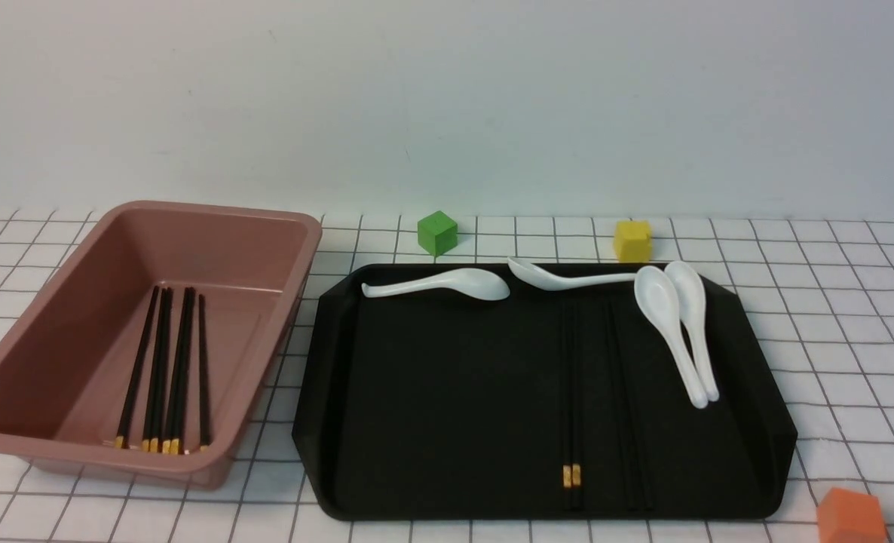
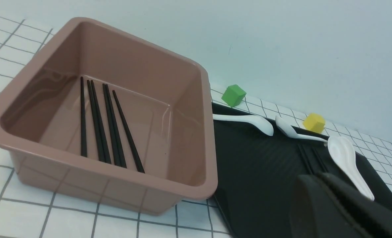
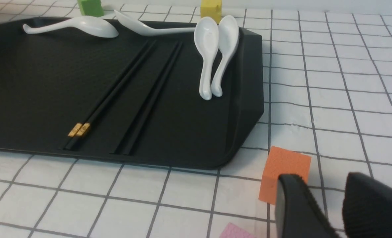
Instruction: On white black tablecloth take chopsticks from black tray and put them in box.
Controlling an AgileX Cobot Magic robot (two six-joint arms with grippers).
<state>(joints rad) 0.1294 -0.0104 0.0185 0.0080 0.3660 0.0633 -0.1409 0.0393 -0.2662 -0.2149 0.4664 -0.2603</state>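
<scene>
The black tray (image 1: 447,392) lies mid-table on the gridded tablecloth (image 1: 831,302). Two pairs of chopsticks lie on it lengthwise. One pair (image 1: 571,392) shows gold bands near the front edge. The other pair (image 1: 628,407) lies just to its right; both show in the right wrist view (image 3: 116,89). The pink box (image 1: 213,249) stands left of the tray and holds several chopsticks (image 1: 164,369), also seen in the left wrist view (image 2: 106,125). My left gripper (image 2: 318,177) is shut and empty in front of the tray and box. My right gripper (image 3: 325,185) is open and empty above the cloth near the tray's front right corner.
Several white soup spoons (image 1: 665,324) lie on the tray's far side. A green cube (image 1: 437,232) and a yellow cube (image 1: 632,240) stand behind the tray. An orange cube (image 3: 283,172) stands beside my right gripper, with a pink piece (image 3: 237,231) nearby.
</scene>
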